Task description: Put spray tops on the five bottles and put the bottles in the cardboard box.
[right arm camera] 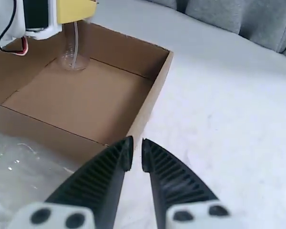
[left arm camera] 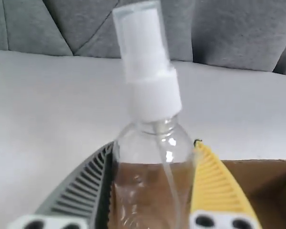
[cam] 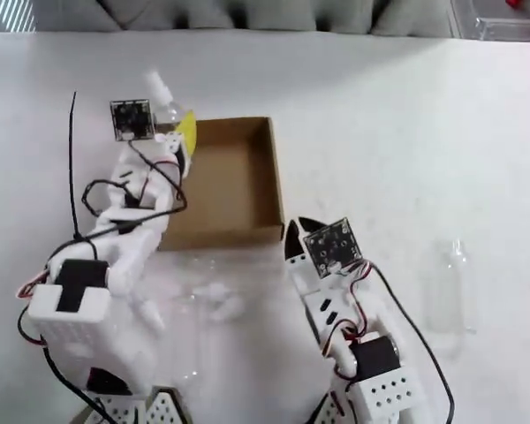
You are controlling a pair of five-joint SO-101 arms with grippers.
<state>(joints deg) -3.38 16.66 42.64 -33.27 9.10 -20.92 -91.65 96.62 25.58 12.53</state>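
My left gripper (left arm camera: 155, 145) is shut on a clear bottle (left arm camera: 152, 186) that carries a white spray top (left arm camera: 148, 71), held upright between its grey and yellow fingers. In the high view this bottle (cam: 166, 106) stands at the far left corner of the cardboard box (cam: 274, 177). From the right wrist view, the bottle's base (right arm camera: 74, 55) is inside that corner of the box (right arm camera: 155, 88), low over the floor. My right gripper (right arm camera: 136, 152) is shut and holds nothing, just outside the box's near right corner (cam: 291, 240). Another clear bottle (cam: 448, 287) lies on the table at the right.
Several clear bottle parts and spray tops (cam: 214, 296) lie on the white table (cam: 380, 132) in front of the box, between the two arms. They appear as clear plastic (right arm camera: 14, 157) beside the right gripper. A grey sofa back (left arm camera: 229, 28) runs behind the table.
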